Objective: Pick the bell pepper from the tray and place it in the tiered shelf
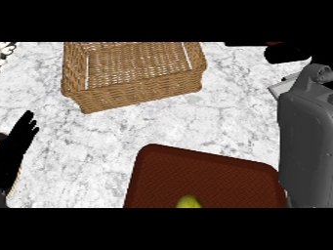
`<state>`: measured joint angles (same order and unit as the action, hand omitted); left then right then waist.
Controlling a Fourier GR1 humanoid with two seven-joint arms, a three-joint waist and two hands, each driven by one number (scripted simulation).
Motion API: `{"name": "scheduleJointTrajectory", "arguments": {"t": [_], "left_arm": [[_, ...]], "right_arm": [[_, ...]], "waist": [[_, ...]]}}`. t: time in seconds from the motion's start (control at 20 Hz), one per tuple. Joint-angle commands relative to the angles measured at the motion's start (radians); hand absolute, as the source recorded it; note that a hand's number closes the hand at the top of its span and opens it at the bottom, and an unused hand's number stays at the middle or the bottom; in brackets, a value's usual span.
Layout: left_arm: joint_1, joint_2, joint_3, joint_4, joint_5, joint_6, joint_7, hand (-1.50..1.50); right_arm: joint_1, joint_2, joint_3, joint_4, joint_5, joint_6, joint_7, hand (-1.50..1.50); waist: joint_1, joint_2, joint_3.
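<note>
Resting left hand (10, 146) open | bell pepper (189, 201) on tray (197, 171), apart | right hand (291, 52): cannot tell

Yellow-green bell pepper (189, 202) on the brown tray (197, 171), wicker basket (133, 93) beyond.
We see only the pepper's rounded top at the tray's near edge, cut off by the view. The tray is dark reddish-brown, rimmed, slightly askew. The tan woven basket sits farther back, well apart, its open top up.
</note>
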<state>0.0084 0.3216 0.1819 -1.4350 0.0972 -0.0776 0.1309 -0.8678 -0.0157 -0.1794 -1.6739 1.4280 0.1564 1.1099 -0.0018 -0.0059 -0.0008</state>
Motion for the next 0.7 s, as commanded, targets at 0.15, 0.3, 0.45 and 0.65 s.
{"name": "scheduleJointTrajectory", "arguments": {"t": [0.15,0.3,0.45,0.65], "left_arm": [[-0.022,-0.015,-0.008,-0.005,-0.016,0.007,0.007,0.00],[0.063,-0.008,0.008,0.003,-0.010,-0.025,-0.067,0.00],[0.037,-0.032,-0.011,0.008,-0.021,-0.008,-0.057,0.00],[0.001,-0.007,0.003,0.014,-0.021,-0.008,-0.017,0.00]], "right_arm": [[-0.138,-0.056,-0.038,-0.053,0.079,0.158,0.122,1.50],[-0.180,-0.056,-0.024,-0.059,0.156,0.218,0.141,1.50],[-0.256,-0.133,-0.087,0.047,0.188,0.305,0.087,1.50],[-0.319,-0.173,-0.140,0.069,0.212,0.380,0.059,1.50]], "waist": [[-0.002,0.002,0.000],[0.003,-0.002,0.000],[0.002,-0.001,-0.001],[-0.004,-0.001,0.000]]}}
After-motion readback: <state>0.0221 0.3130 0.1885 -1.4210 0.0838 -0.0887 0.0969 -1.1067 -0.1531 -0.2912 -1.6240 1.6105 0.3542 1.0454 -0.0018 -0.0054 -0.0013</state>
